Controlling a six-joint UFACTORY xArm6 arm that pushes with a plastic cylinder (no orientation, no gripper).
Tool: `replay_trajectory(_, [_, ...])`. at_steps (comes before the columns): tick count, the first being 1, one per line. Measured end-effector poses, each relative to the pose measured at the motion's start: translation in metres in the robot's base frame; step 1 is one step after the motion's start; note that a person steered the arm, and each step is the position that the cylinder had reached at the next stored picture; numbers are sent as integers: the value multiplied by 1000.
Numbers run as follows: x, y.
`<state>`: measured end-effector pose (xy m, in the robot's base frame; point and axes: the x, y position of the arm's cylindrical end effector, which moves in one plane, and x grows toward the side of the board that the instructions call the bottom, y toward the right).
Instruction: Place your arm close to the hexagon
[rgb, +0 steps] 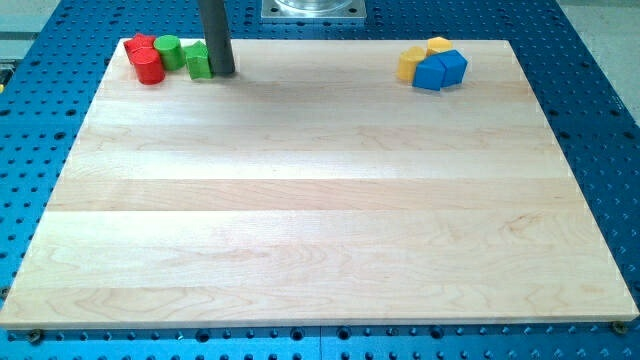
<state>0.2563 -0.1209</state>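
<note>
My tip (222, 72) rests on the board near the view's top left corner, right against the right side of a green star-shaped block (198, 61). To its left are a green cylinder (167, 50), a red cylinder (150, 68) and a red star (140, 45), all packed together. Far to the right, near the view's top right, is a second cluster. It holds a yellow block that looks hexagonal (410, 63), another yellow block (438, 46) and two blue blocks (429, 74) (453, 66). My tip is far from that cluster.
The wooden board (320, 220) lies on a blue perforated table (600, 150). A metal mounting plate (313, 9) sits beyond the board's top edge.
</note>
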Motion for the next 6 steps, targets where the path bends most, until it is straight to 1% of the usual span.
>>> replay_trajectory(1, [-17,74])
replay_trajectory(2, [-63,86])
replay_trajectory(3, [-63,187])
replay_trajectory(4, [-63,270])
replay_trajectory(5, [-55,354])
replay_trajectory(6, [-11,349])
